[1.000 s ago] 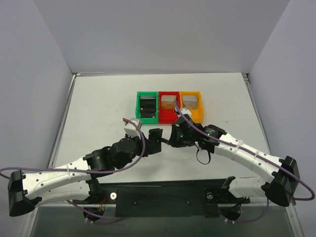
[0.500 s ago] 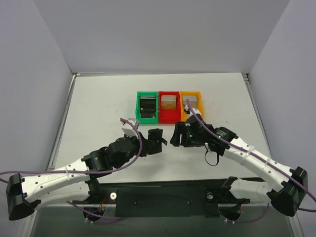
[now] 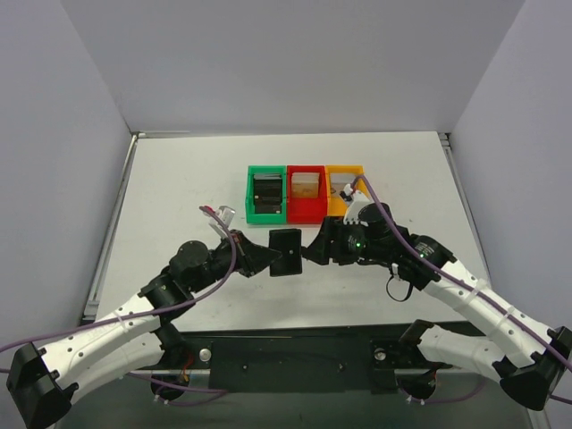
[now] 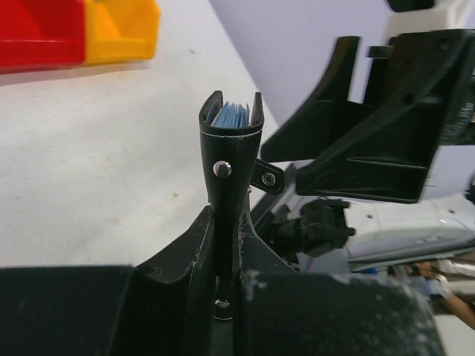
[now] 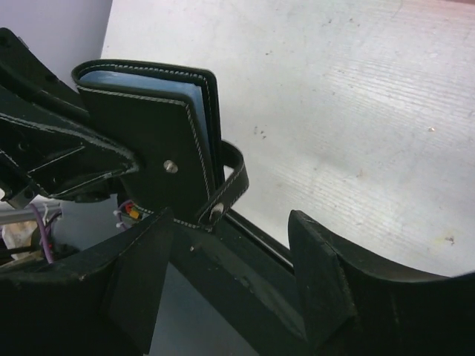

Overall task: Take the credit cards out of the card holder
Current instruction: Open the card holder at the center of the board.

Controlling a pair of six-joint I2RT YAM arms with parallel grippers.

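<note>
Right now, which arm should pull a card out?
Right. The right gripper is open and free beside the holder, where cards show at its open edge. The left gripper is clamped on the holder and can only steady it.

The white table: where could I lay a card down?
Bare patches: left of the green plastic bin to the white table's edge, and right of the yellow plastic bin. Crowded: near middle, around the small black bifold card holder.

The holder (image 3: 286, 252) is gripped by the left hand (image 3: 272, 258), at its left, over the worktop (image 3: 179, 197); the right hand (image 3: 311, 254) is placed just right of it. Cards (image 4: 230, 115) are lodged inside it. Three bins (image 3: 307, 167) are ranged farther off.
</note>
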